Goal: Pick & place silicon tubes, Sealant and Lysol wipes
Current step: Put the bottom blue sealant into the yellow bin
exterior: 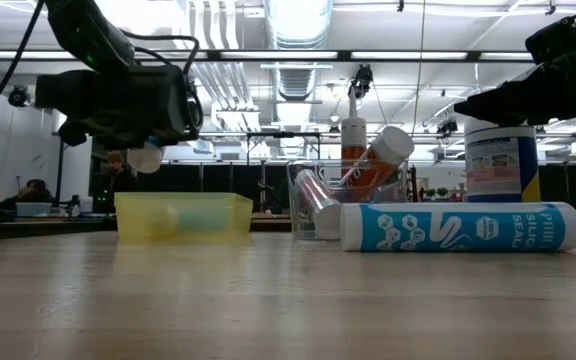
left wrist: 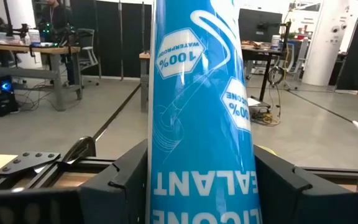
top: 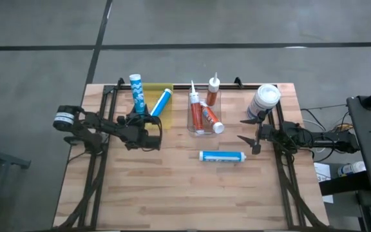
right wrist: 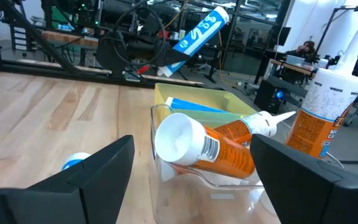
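Two dark grippers at work: left gripper (top: 148,122) clamped on a blue-and-white silicone sealant tube (top: 136,94), lifted just beside the yellow plastic bin (top: 167,91). Right gripper (top: 248,130), fingers spread apart & empty, sits just beside the fat white Lysol wipes canister (top: 263,101), w/ another blue-and-white tube (top: 221,156) lying on the wooden table (top: 172,193) nearby.

High view: straight down over the whole table (top: 172,193). Low view: level with the tabletop, facing the room behind. Left wrist view: pressed close against a blue tube (left wrist: 201,106). Right wrist view: low over the table, facing the clear bin (right wrist: 229,180), shared with high and low views.
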`<move>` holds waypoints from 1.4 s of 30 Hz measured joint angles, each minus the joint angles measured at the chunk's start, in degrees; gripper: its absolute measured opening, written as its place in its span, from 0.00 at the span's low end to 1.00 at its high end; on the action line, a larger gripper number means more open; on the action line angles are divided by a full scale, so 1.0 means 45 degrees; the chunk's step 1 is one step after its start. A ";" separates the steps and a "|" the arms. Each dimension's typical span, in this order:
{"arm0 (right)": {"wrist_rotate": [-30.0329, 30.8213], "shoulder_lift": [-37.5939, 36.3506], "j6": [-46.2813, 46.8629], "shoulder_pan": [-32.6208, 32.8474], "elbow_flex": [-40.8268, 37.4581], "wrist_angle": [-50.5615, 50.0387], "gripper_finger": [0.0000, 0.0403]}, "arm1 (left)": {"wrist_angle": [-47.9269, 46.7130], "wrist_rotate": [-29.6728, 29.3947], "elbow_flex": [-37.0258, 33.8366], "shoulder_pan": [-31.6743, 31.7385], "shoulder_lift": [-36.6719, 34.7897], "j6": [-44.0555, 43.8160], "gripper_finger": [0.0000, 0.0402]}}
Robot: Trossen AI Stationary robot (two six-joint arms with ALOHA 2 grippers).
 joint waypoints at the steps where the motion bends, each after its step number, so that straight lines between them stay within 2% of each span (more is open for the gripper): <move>1: 0.0000 0.0000 0.0000 -0.0004 0.0000 0.0000 0.78 | -0.0005 0.0000 0.0000 0.0000 -0.0010 0.0005 0.52; 28: 0.0000 -0.0005 0.0000 -0.0004 0.0000 0.0000 0.78 | -0.0782 -0.0005 0.0092 0.0170 -0.0058 0.0053 0.52; 42: 0.0000 -0.0005 0.0000 0.0000 0.0000 0.0000 0.77 | -0.0624 -0.0005 0.0374 0.0568 -0.0058 0.1413 0.52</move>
